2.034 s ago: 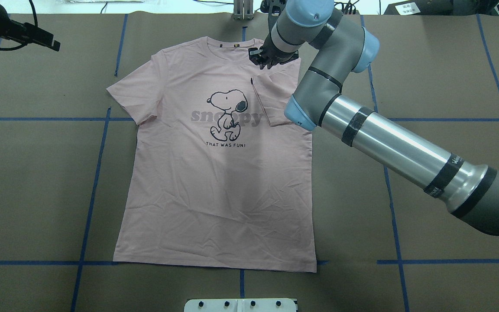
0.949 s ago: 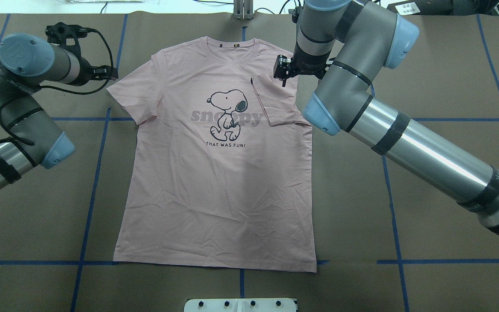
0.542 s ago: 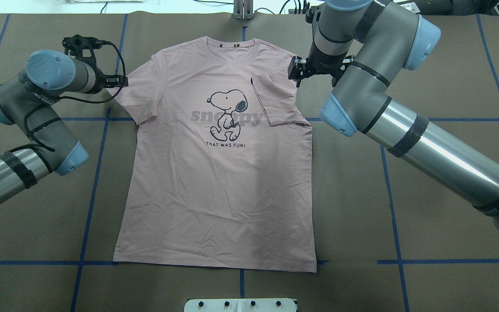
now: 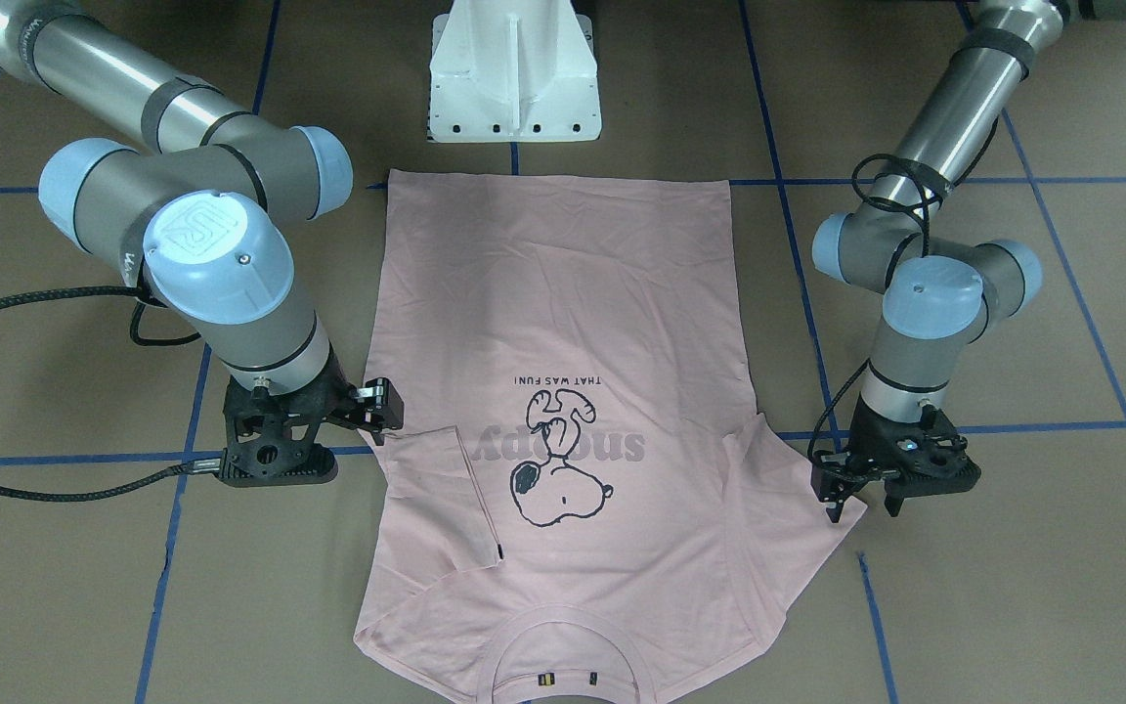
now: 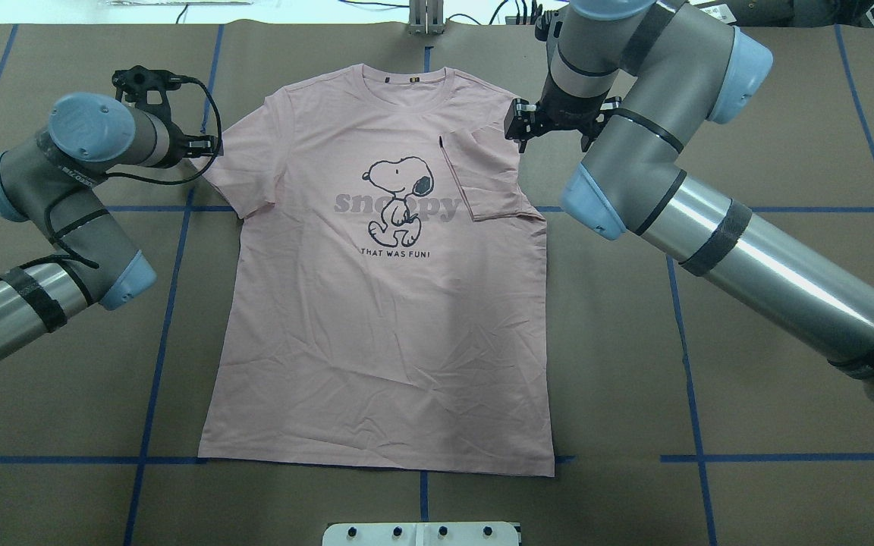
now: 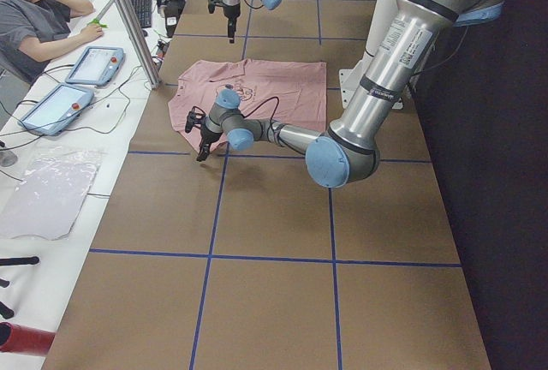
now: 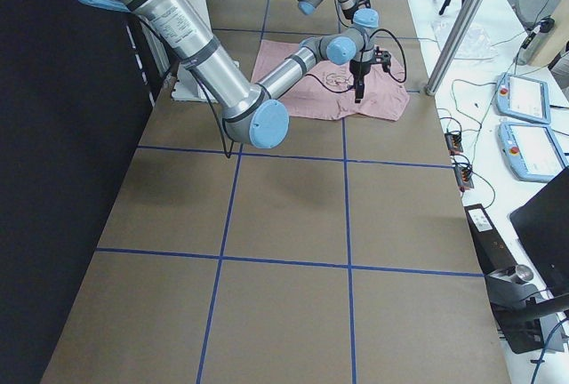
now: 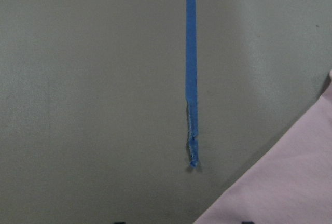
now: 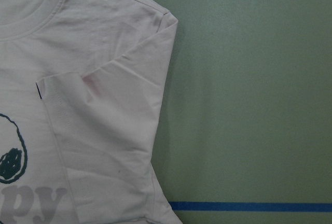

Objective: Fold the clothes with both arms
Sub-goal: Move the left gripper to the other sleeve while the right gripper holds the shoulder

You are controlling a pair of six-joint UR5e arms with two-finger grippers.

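Two grippers, front-facing view: the left gripper (image 4: 863, 504) hangs over the outer hem of the left sleeve (image 4: 793, 484), prongs apart and empty. The right gripper (image 4: 379, 403) sits just beside the right sleeve (image 4: 438, 484), jaws seemingly apart, holding nothing.
T-shirt, front-facing view: the T-shirt (image 4: 563, 293) lies flat and print-up on the table (image 4: 1013, 587), its hem toward the white pedestal (image 4: 514, 68).
Step, overhead view: the right sleeve lies turned in over the chest and the left sleeve is spread outward, so sleeve folding looks half done.
Next move, overhead view: the left gripper likely has to drop, pinch the sleeve hem and carry it toward the Snoopy drawing (image 5: 399, 189), laying the crease along the side seam.
Room, overhead view: bare table flanks both long sides. The right arm's elbow hangs near the shirt's right edge, apart from the left arm's path.
Left side view: the near arm reaches the sleeve edge. A person (image 6: 34, 27) sits at a bench well apart.
Right side view: the near arm's gripper hangs at the shirt's edge; the jaws cannot be judged here.
Left wrist view: blue tape (image 8: 191, 68) ends on bare table, with a pink sleeve corner at lower right.
Right wrist view: the fold runs diagonally from the shoulder, the sleeve tag (image 9: 39, 90) sits at its inner corner, and the table is bare alongside.
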